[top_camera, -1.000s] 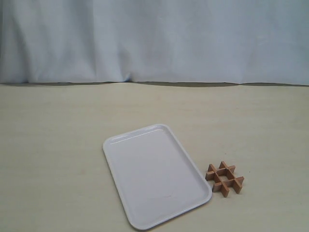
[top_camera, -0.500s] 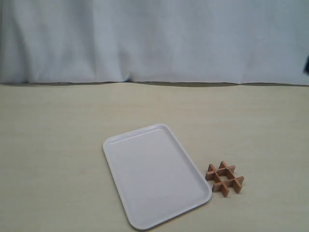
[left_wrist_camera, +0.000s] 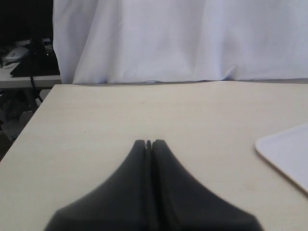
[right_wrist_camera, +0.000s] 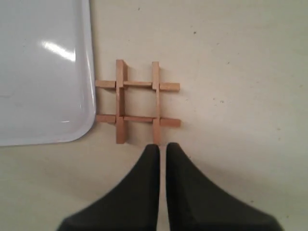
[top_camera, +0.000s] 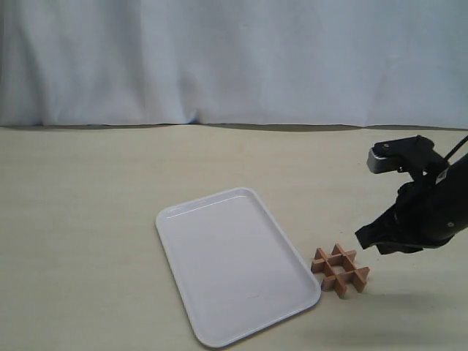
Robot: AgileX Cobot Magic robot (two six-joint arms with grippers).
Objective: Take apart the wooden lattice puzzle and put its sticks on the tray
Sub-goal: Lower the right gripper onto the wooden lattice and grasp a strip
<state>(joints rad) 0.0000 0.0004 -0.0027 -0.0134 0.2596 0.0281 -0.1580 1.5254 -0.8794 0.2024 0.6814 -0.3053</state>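
To me this looks like a lab: a white cloth backdrop hangs behind the pale worktop, and cables and devices lie on a side desk in a dark corner.

In the exterior view we lose the right arm past the right edge. The right tool there reads as one dark blur, so we cannot tell its fingers apart. The left tool falls outside that view. We see it only from its own wrist camera, where its base runs out of the picture. That camera catches just one corner of the tray, and the right wrist view also cuts the tray short. Where the sticks of the wooden lattice puzzle cross, the joints hide their notches. Beyond the desk edge, the dim clutter is too dark for us to name.
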